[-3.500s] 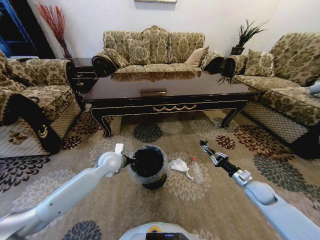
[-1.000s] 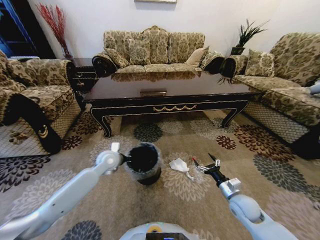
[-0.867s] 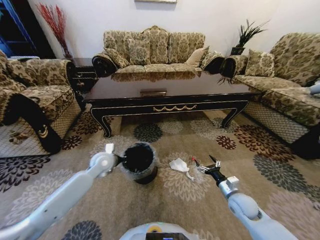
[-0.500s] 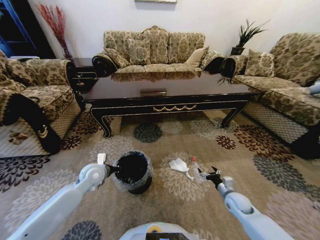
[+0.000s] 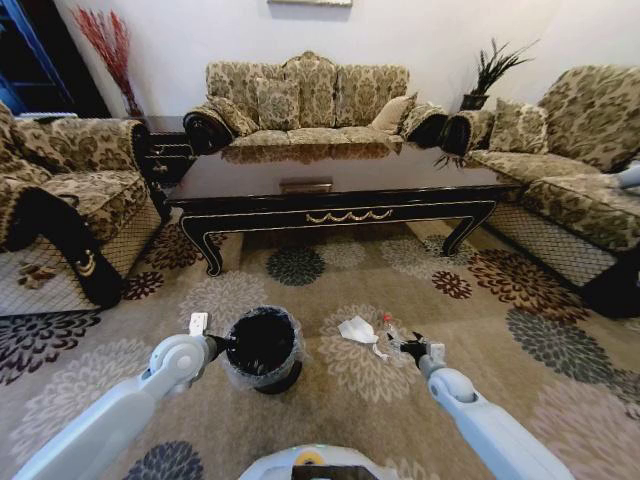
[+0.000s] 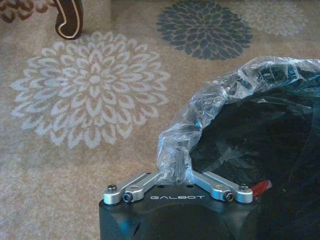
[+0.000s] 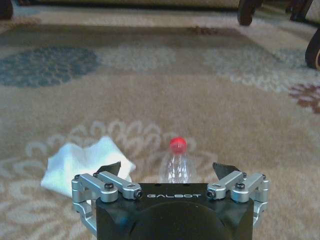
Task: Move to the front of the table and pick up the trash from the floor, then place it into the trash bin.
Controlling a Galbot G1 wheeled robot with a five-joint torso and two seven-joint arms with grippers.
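Open floor (image 5: 420,285) before the table (image 5: 340,185)

The left gripper (image 6: 176,167) has its fingers wrapped in the bag lining the trash bin (image 6: 260,145), so they are hidden; the bin runs off the picture's edge. Ahead of the right gripper (image 7: 169,172), the clear bottle (image 7: 176,165) is hidden below its shoulders by the gripper body, and the white paper (image 7: 82,161) is partly covered too.
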